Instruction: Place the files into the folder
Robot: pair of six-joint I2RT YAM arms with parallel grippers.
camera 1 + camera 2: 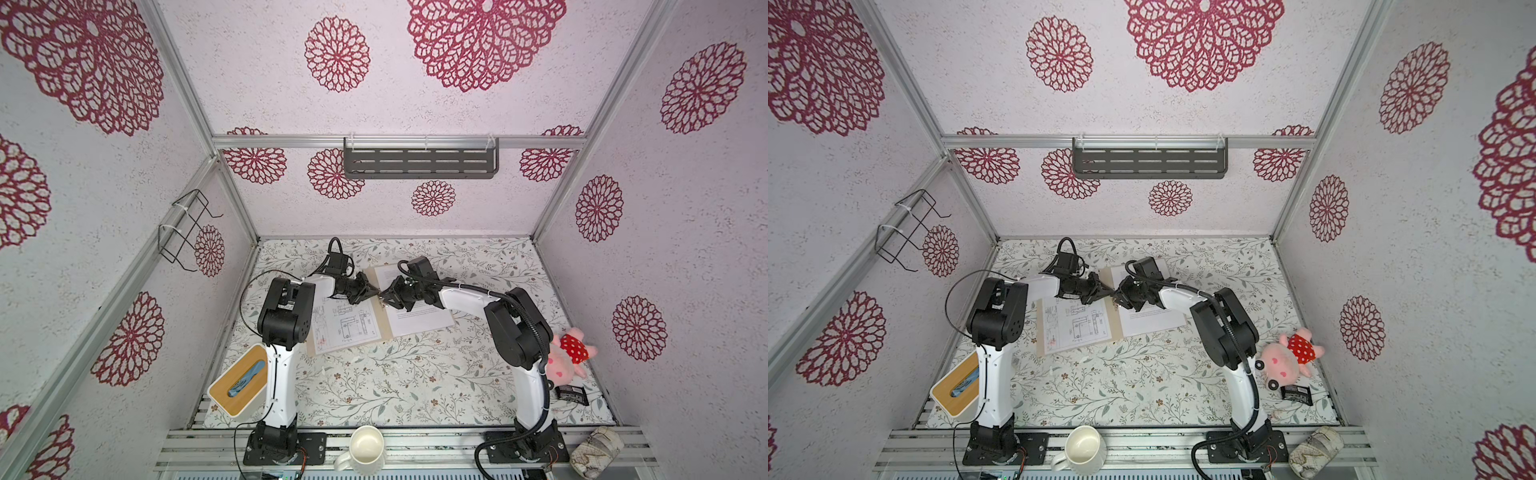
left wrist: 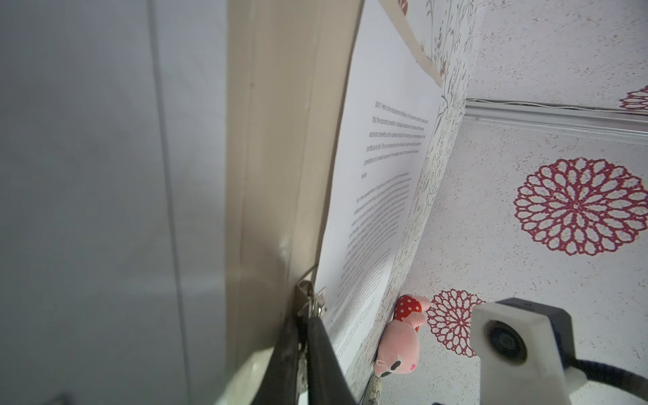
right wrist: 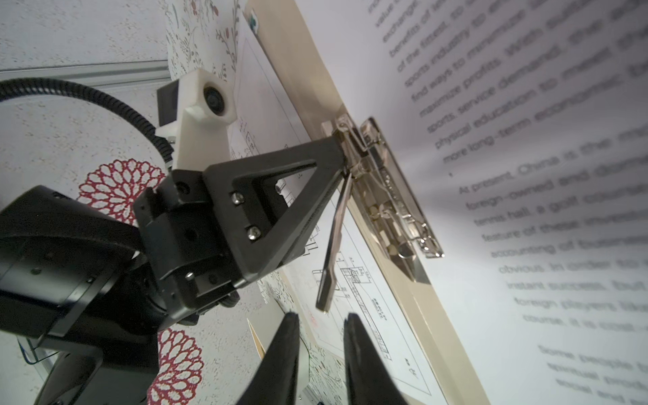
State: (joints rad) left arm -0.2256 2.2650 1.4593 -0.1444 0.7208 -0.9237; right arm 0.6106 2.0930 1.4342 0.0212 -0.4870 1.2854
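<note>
Beige folder [image 1: 384, 328]: lay open and flat on the flower-patterned table [image 1: 395, 382], toward its far side, between the two arms.
Drawing sheet [image 1: 345, 328]: rested printed side up on the folder's left half.
Text sheet [image 1: 415, 322]: rested on the folder's right half, partly hidden by the right arm in both top views. Whether its inner edge sat under the clip could not be told.
Clip [image 3: 389, 196]: shiny metal, fixed along the spine beside the text sheet.
Lever [image 3: 333, 245]: dark flat strip, raised off the clip at an angle over the drawing sheet.
Left gripper [image 3: 345, 152]: clenched on the end of the clip where the lever joined it.
Right gripper [image 3: 321, 321]: fingers slightly parted with nothing between them, tips just beside the lever's free end.
Tissue box [image 1: 241, 380]: stood at the near left edge, well apart from the folder.
</note>
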